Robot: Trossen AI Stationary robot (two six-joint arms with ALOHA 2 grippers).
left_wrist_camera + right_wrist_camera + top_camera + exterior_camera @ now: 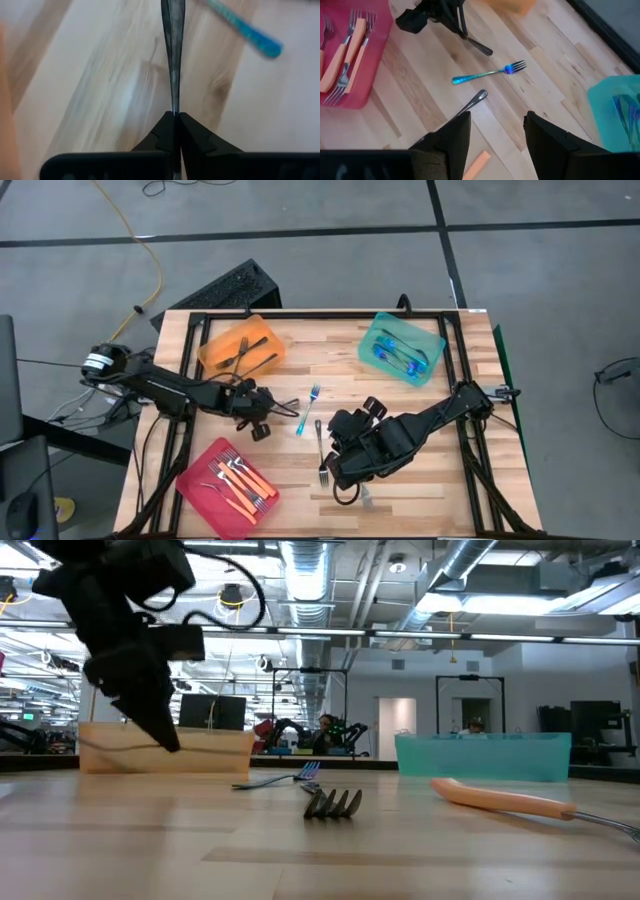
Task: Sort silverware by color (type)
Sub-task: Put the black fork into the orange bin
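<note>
My left gripper (268, 412) hovers left of the table's middle, shut on a dark metal fork (475, 44). A blue-handled fork (308, 410) lies flat on the wood just right of it. Another dark fork (321, 450) lies nearer the front, and an orange-handled fork (500, 800) lies beside it. My right gripper (492, 132) hangs open above these two and touches nothing. The orange tray (240, 345) holds dark forks, the teal tray (402, 348) blue ones, and the pink tray (227, 485) orange-handled ones. My left gripper pinches the dark fork's narrow handle part (174, 107) between its two shut fingers. The fork runs on along the fingers and widens to its rounded free end (483, 49). The fingers slant down toward the table's right. The fork's shadow lies apart from it; the tines are hidden.
A black frame (455, 370) runs along the table's edges. Bare wood lies between the three trays around the table's middle. My right arm (420, 420) reaches across the front right part of the table.
</note>
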